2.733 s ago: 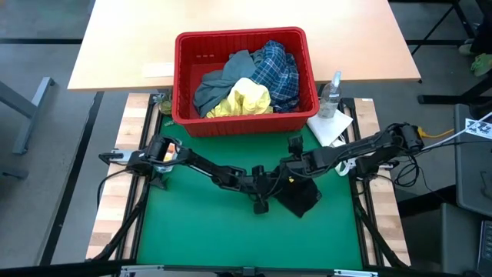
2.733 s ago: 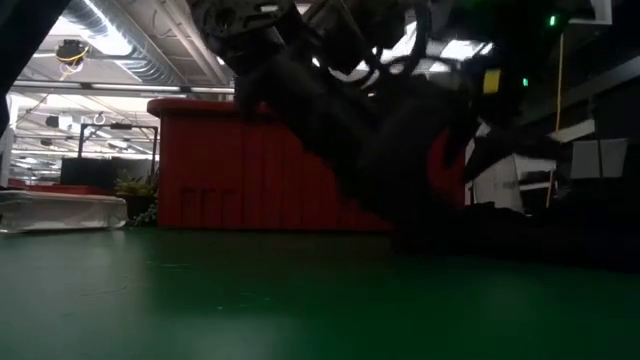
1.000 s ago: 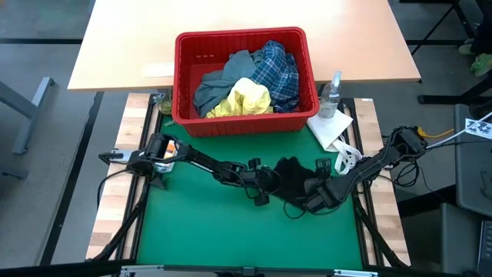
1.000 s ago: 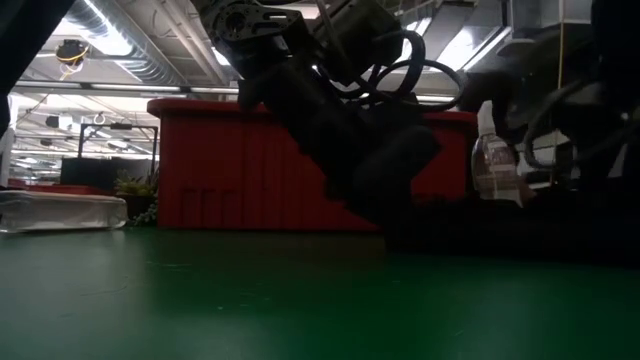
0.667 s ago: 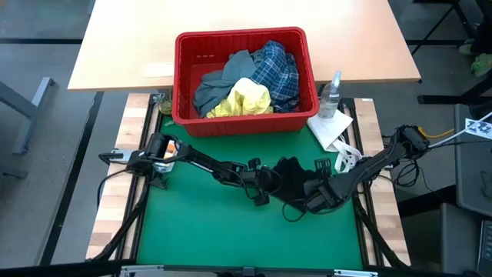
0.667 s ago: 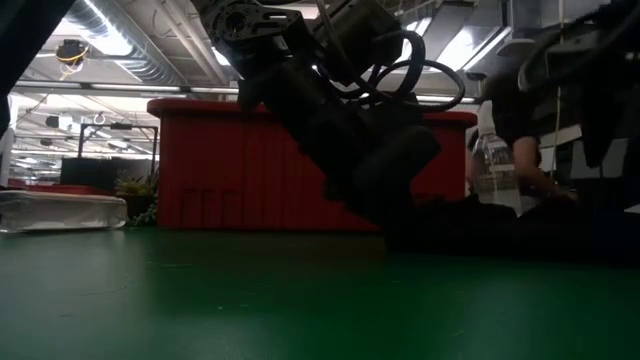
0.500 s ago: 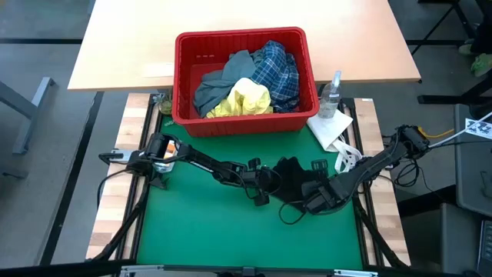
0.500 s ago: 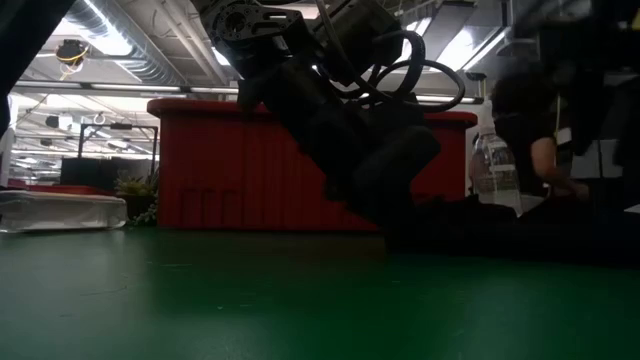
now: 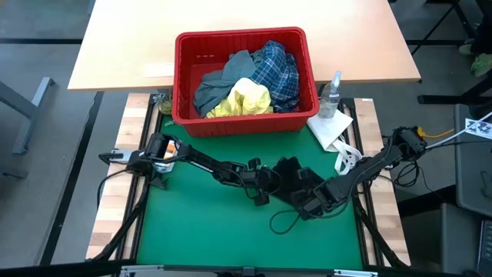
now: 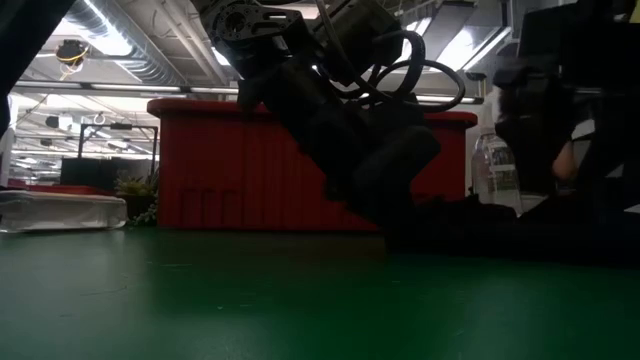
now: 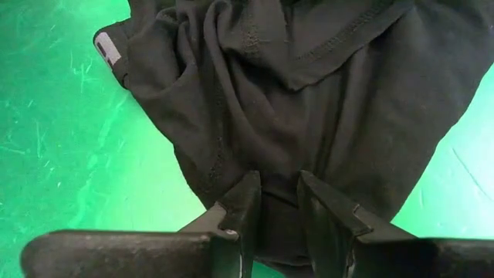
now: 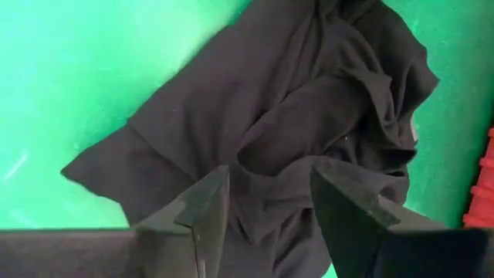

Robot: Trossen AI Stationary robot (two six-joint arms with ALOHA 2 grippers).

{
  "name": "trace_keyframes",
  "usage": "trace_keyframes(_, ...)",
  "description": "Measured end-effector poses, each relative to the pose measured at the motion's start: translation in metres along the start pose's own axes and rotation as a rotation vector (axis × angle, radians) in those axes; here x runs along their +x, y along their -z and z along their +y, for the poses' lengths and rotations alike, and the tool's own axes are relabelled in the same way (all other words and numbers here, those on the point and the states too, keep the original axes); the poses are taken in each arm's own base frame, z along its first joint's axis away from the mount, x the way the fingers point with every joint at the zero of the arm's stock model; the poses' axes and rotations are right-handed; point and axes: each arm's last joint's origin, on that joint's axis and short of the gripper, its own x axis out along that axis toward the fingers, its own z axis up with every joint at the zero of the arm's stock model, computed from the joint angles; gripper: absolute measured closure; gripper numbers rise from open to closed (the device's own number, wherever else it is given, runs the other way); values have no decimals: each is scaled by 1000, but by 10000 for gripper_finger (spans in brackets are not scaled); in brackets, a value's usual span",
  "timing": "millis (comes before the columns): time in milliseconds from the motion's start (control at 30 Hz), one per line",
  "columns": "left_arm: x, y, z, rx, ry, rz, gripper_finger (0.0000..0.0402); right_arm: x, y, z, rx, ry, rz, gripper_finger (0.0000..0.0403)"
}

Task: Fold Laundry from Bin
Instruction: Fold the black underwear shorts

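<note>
The dark navy garment (image 9: 296,178) lies crumpled on the green counter (image 9: 200,223), in front of the red bin (image 9: 244,115) that holds the rest of the laundry (image 9: 246,81). The left claw (image 11: 276,202) is closed narrow on a pinch of the garment's edge. The right claw (image 12: 266,202) stands wide over the cloth, holding nothing.

Risk: the thin left pinch may slip if the right arm tugs, leaving the garment bunched.

Compared with a second ago, the right claw has turned at the wrist; the left arm is unchanged.
</note>
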Motion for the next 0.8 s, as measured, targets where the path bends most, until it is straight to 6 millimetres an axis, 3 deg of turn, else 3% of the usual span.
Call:
trace_keyframes(633, 0, 0, 0, -1, 1, -3, 316, 21, 16, 6, 51, -13, 13, 222)
trace_keyframes(800, 0, 0, 0, -1, 1, -3, 316, 23, 15, 7, 59, -14, -7, 265)
